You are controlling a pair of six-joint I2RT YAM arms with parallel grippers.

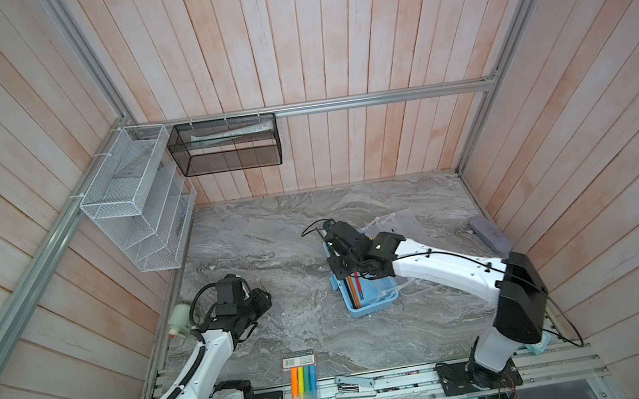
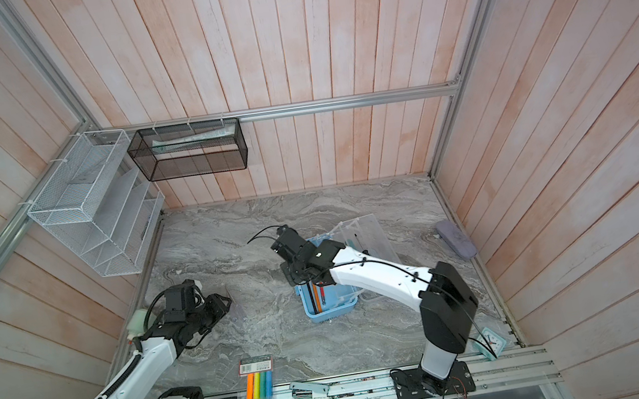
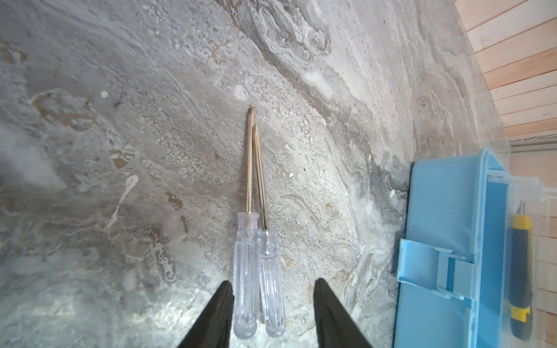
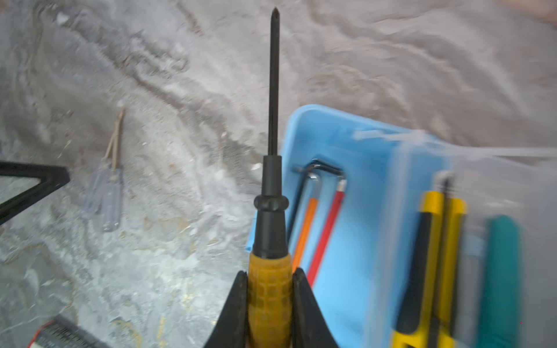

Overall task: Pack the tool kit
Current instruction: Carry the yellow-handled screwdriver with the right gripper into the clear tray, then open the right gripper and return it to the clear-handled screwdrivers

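Grey marble tabletop [image 1: 270,223]: tool kit [image 1: 369,306], clear screwdrivers [image 3: 246,271], lilac case [image 1: 490,234]

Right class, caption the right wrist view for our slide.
Right gripper clamps a yellow-handled screwdriver by the open blue tool kit.

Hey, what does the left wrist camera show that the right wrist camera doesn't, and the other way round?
Left wrist only: the blue latch on the tool kit, and how the left gripper sits with open jaws either side of the two clear screwdrivers. Right wrist only: the right gripper shut on a yellow-handled screwdriver, and orange and red hex keys inside the kit. Both: those clear screwdrivers, the kit, the yellow-black knife, the marble table.
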